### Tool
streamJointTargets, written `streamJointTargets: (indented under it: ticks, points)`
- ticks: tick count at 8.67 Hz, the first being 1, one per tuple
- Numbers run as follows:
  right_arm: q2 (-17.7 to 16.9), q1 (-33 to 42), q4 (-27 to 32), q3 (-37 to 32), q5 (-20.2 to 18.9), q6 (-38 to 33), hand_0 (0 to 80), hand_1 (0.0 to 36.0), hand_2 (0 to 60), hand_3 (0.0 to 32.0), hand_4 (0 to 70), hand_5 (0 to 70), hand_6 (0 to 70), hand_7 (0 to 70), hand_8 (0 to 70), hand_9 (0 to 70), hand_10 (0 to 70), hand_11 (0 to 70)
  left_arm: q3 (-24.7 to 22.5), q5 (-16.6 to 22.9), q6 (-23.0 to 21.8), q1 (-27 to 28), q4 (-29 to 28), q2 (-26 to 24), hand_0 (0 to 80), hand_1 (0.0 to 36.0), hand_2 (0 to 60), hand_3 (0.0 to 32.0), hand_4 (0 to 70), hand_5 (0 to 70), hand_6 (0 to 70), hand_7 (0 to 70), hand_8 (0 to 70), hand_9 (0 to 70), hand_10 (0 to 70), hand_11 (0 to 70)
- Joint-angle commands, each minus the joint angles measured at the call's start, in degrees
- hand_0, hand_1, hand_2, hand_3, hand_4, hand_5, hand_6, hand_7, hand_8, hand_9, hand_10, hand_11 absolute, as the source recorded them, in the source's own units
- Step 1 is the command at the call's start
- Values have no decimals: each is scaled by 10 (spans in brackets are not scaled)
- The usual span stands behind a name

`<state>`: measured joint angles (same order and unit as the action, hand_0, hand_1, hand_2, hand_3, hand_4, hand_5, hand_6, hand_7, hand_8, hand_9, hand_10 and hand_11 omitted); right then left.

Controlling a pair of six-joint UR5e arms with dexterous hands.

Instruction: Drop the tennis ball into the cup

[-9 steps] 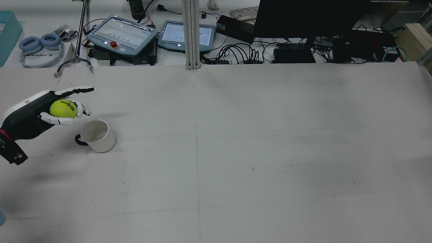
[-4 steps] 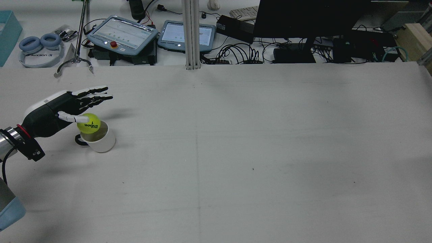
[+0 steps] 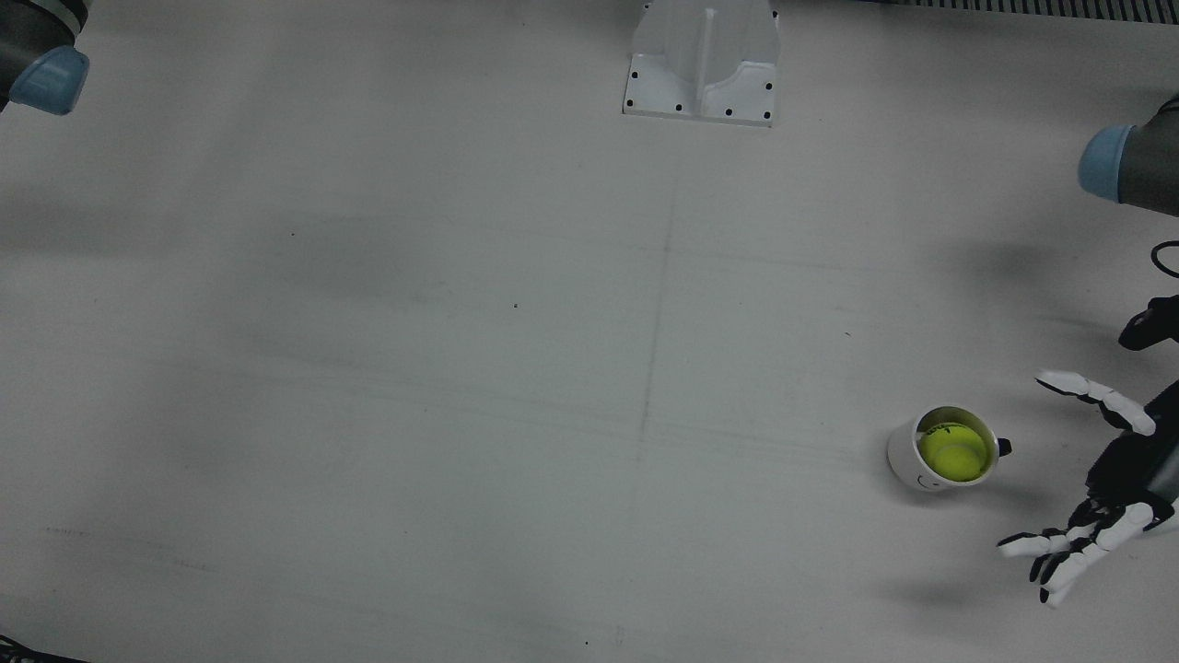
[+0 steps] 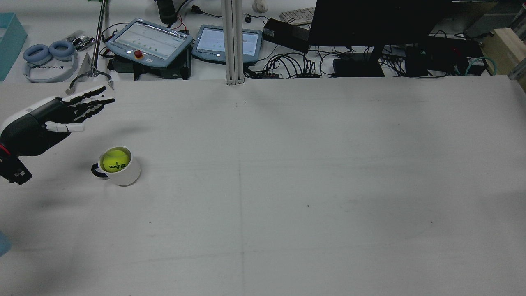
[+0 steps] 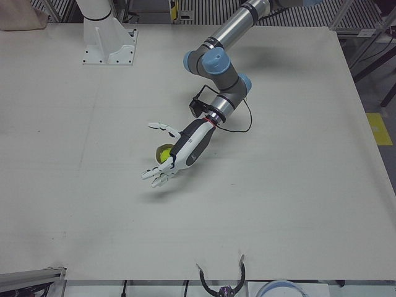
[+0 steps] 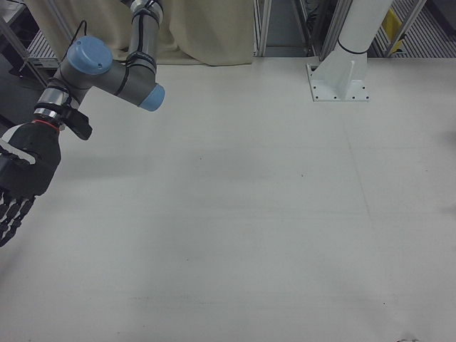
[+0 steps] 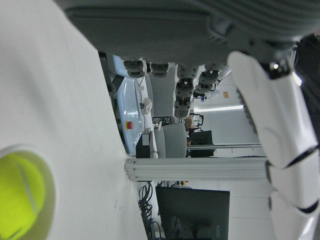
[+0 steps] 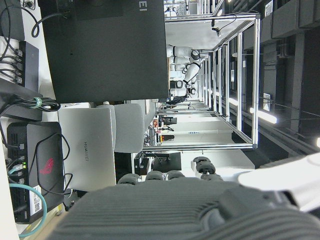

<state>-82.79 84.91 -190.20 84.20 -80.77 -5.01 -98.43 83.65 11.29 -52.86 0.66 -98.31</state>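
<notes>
The yellow tennis ball (image 4: 114, 160) lies inside the white cup (image 4: 128, 174) with a black handle, which stands upright at the left of the table. The ball (image 3: 956, 453) and cup (image 3: 904, 465) also show in the front view, and the ball (image 7: 17, 197) in the left hand view. My left hand (image 4: 57, 116) is open and empty, fingers spread, hovering above and beyond the cup, apart from it. It shows in the front view (image 3: 1110, 479) and partly hides the cup in the left-front view (image 5: 182, 153). My right hand (image 6: 20, 182) is open and empty, far from the cup.
Beyond the table's far edge lie two tablets (image 4: 150, 41), headphones (image 4: 47, 57), a metal stand (image 4: 93, 74), a dark monitor (image 4: 370, 24) and cables. An aluminium post (image 4: 232, 41) stands at the middle back. A white pedestal (image 3: 702, 60) sits at the robot's side.
My left hand let go of the ball over the cup; the ball dropped in. The hand opened, then drew back left and away from the cup.
</notes>
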Motion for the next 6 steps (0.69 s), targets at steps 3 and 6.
streamJointTargets:
  ticks: [3,6]
  points:
    - [0,0,0,0,0,0,0,0,0,0,0,0,0,0,0,0,0,0,-22,48,-1,-284,-86,111,452,97,137,0,178,73,251,111,85,65,57,89]
    - [0,0,0,0,0,0,0,0,0,0,0,0,0,0,0,0,0,0,-17,48,-1,-281,-94,123,463,118,155,0,135,88,278,70,87,53,54,89]
